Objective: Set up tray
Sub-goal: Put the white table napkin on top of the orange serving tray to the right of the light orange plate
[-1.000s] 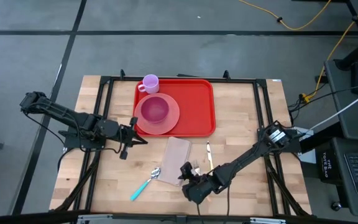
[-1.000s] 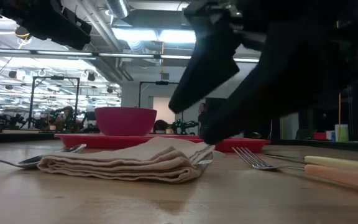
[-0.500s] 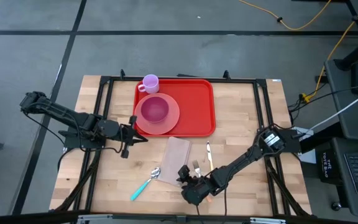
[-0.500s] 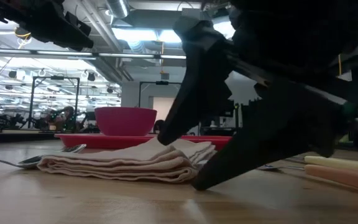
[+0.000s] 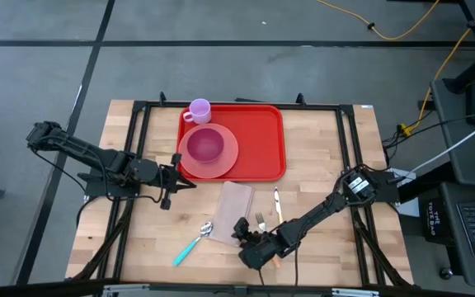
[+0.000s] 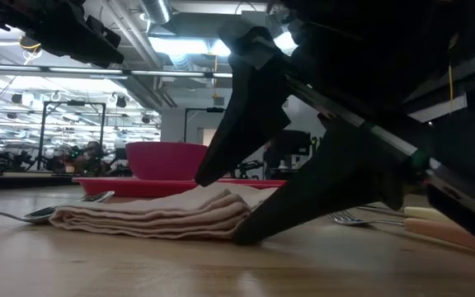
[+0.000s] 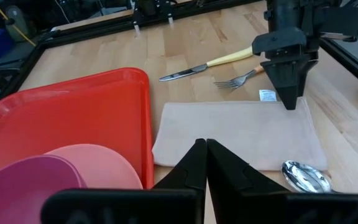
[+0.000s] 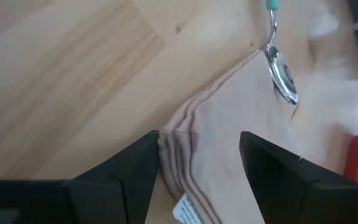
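The tray (image 5: 246,142) lies at the table's far middle, carrying a pink plate (image 5: 218,158) with a magenta bowl (image 5: 205,144) on it. A lilac mug (image 5: 199,111) stands at the tray's far left corner. Nearer, a folded beige napkin (image 5: 232,210) lies between a teal-handled spoon (image 5: 193,243) and a fork (image 5: 260,220) and knife (image 5: 276,204). My right gripper (image 5: 244,235) is down at the napkin's near corner, fingers parted astride the folded edge, not closed on it. My left gripper (image 5: 185,185) waits beside the tray's left edge, fingers together, holding nothing.

Two slender dark jointed arms, each ending in a black wedge-fingered claw (image 5: 243,230).
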Robot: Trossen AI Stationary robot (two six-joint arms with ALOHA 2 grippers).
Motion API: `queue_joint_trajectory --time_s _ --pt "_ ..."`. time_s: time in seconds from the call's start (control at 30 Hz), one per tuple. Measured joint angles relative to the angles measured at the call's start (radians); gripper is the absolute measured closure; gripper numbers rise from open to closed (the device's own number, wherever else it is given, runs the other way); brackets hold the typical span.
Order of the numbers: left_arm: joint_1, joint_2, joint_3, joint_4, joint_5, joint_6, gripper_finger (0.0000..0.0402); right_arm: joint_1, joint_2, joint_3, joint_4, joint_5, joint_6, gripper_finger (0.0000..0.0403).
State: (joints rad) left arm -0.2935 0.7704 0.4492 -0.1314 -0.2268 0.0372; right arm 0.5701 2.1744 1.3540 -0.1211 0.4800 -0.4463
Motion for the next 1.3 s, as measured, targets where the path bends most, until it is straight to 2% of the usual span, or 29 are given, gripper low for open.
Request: queue_joint_trajectory --time_s 0.37,0.63,1.07,1.3 --pt "0.0 0.0 0.0 0.0 0.0 0.001 0.0394 -0.004 0.003 0.004 -0.012 0.074 -0.011 0.0184" --pt "0.0 0.0 0.0 0.0 0.0 0.001 0.0397 -0.007 0.003 0.003 -0.012 0.03 -0.007 0.0214" --pt "0.0 0.0 0.0 0.0 0.0 0.0 0.0399 -0.017 0.005 0.002 0.033 0.023 -0.004 0.0219" --pt "0.0 0.0 0.0 0.0 0.0 0.0 0.0397 -0.02 0.007 0.001 0.06 -0.012 -0.004 0.0263"
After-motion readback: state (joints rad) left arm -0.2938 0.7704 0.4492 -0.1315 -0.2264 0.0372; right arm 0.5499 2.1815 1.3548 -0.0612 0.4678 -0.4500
